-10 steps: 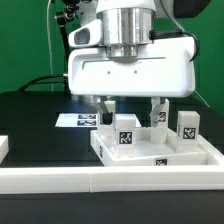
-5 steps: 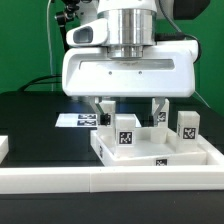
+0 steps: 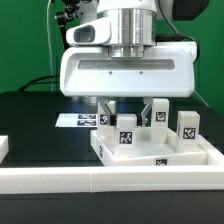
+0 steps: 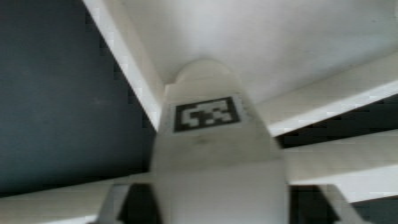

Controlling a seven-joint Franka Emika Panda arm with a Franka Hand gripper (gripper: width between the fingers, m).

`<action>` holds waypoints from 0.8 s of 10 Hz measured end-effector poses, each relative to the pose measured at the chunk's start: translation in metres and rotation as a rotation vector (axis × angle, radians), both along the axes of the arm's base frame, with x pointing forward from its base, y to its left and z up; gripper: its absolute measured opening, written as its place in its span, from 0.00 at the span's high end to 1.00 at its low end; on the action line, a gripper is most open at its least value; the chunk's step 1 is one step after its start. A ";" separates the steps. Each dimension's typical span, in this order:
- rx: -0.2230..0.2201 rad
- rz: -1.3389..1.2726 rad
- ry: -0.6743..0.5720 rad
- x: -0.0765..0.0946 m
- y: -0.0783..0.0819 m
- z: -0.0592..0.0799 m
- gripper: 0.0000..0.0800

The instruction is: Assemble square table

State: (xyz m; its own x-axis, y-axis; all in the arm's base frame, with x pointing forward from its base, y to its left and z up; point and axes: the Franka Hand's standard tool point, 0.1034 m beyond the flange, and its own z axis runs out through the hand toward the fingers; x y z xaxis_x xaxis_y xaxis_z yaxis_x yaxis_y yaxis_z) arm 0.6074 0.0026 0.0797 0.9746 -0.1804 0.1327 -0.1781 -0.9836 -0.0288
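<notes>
The white square table top [image 3: 205, 150] lies by the front rail, with a tag on its near edge. Several white tagged legs stand on it: one in the middle [image 3: 127, 131], one toward the exterior view's right [image 3: 188, 126], and others behind [image 3: 160, 117] [image 3: 103, 120]. My gripper [image 3: 131, 108] hangs over the top, partly open, with its fingers on either side of the middle leg. In the wrist view this leg [image 4: 210, 115] fills the space between the fingers [image 4: 128, 200], with dark finger pads on both sides. My gripper [image 4: 217, 200] is not touching it.
A long white rail [image 3: 90, 185] borders the black table at the front. The marker board [image 3: 72, 120] lies flat behind the table top. A small white part [image 3: 3, 148] shows at the exterior view's left edge. A green wall and cables stand behind.
My gripper has closed partway around the middle leg, so the fingers are nearer to it. The legs and table top have not moved.
</notes>
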 end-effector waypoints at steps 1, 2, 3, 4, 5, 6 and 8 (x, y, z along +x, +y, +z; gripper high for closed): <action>0.002 -0.011 0.000 0.000 0.000 0.000 0.64; 0.005 -0.035 0.000 0.000 0.000 0.000 0.64; 0.007 -0.050 -0.001 0.000 -0.001 0.000 0.64; 0.022 -0.147 -0.004 0.000 -0.004 0.001 0.64; 0.039 -0.268 -0.011 -0.001 -0.003 0.000 0.64; 0.053 -0.352 -0.014 -0.002 -0.004 0.000 0.64; 0.095 -0.560 -0.020 -0.002 -0.006 0.000 0.64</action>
State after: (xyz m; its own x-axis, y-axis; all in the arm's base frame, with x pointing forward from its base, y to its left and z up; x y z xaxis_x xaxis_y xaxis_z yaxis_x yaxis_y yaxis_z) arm 0.6050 -0.0037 0.0797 0.7242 -0.6811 0.1077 -0.6704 -0.7320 -0.1211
